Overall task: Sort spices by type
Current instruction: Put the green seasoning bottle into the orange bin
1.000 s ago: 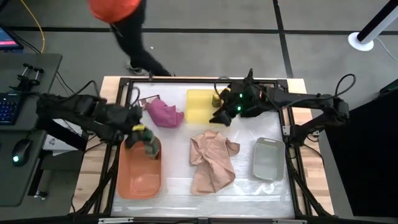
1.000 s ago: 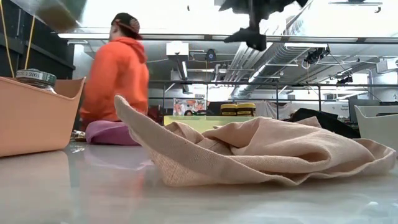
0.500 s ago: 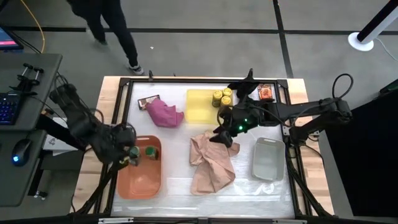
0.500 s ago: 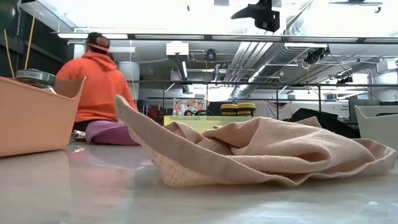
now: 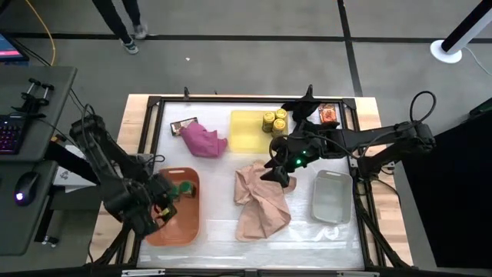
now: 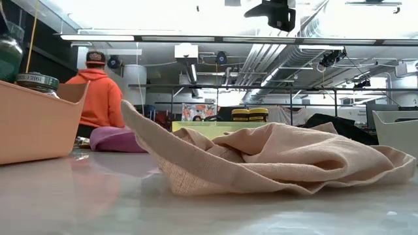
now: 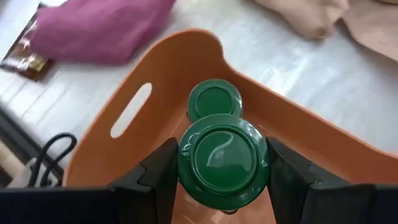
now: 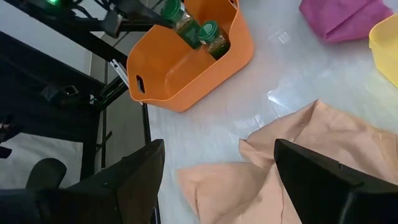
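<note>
Since half a second ago my left arm has drawn back toward the table's near left corner, and my left gripper (image 7: 221,180) now hangs over the orange tray (image 5: 178,223) with its fingers (image 7: 158,177) clamped on a green-lidded jar (image 7: 222,157). Its lid is glossy, round, smooth plastic with a moulded ring. A second green-lidded jar (image 7: 214,101) stands in the tray directly behind it, touching or almost so; from the low view its label carries digits I cannot read reliably. The tray is matte plastic with a slotted handle. My right gripper (image 8: 214,186) hovers with fingers spread above the crumpled, coarse-weave tan cloth (image 5: 261,198), mid-table. Yellow-lidded jars (image 5: 274,120) cluster at the yellow tray's (image 5: 246,131) far right edge. A reddish packet (image 5: 329,115) lies far right, a brown packet (image 5: 183,125) beside the pink cloth (image 5: 204,140)
</note>
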Controlling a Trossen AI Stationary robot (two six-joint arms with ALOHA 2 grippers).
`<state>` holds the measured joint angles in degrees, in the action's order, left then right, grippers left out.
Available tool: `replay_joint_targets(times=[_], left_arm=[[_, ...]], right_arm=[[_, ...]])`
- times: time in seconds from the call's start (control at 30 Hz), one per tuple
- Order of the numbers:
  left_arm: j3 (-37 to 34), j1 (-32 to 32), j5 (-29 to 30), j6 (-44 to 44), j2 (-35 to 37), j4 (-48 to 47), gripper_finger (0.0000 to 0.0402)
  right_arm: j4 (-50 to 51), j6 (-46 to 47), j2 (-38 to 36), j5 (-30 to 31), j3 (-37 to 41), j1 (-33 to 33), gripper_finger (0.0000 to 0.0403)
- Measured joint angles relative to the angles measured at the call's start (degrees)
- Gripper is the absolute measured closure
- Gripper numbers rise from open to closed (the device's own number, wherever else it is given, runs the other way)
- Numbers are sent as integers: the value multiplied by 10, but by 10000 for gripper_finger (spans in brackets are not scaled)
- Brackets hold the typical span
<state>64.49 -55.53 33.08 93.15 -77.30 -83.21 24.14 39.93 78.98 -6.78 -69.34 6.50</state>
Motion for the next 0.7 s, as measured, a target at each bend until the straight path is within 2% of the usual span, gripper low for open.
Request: replay_joint_targets(times=[0.17,0.27,0.4,0.7], left_arm=[[0,-18,5,74,-40,-40,239],[-27,-17,6,80,-44,-11,239],[-88,-17,2,69,-32,72,239],[-150,-3,7,62,4,78,239]], right_arm=[[0,-12,0,-3,0,0,105],[0,-14,0,-3,0,0,105],[0,-15,0,-3,0,0,105],[0,-14,0,-7,0,0,105]])
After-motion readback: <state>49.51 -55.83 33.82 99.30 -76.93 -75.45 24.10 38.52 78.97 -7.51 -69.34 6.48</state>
